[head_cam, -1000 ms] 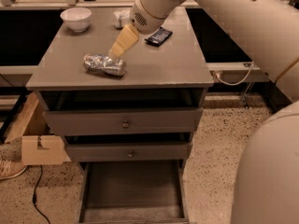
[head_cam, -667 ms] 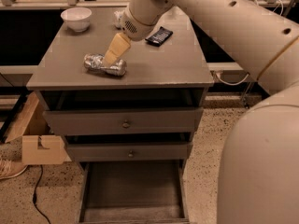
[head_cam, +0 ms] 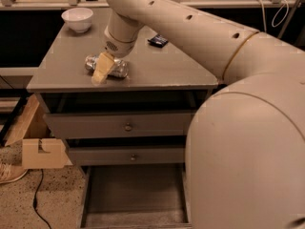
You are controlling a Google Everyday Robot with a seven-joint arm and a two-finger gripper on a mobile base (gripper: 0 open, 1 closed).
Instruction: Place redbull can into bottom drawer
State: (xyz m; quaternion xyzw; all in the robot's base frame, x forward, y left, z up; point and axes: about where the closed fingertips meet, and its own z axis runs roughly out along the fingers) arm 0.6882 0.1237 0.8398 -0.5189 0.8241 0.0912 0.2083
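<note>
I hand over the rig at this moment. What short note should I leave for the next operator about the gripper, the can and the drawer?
The gripper is low over the redbull can, overlapping it in this view.
The redbull can lies on its side on the cabinet top, not lifted.
The bottom drawer is pulled open.
Done: approach. Left: grasp the can, lower it, place it in the drawer.

White bowl, black snack bar on cabinet top (cardboard box on floor)
</note>
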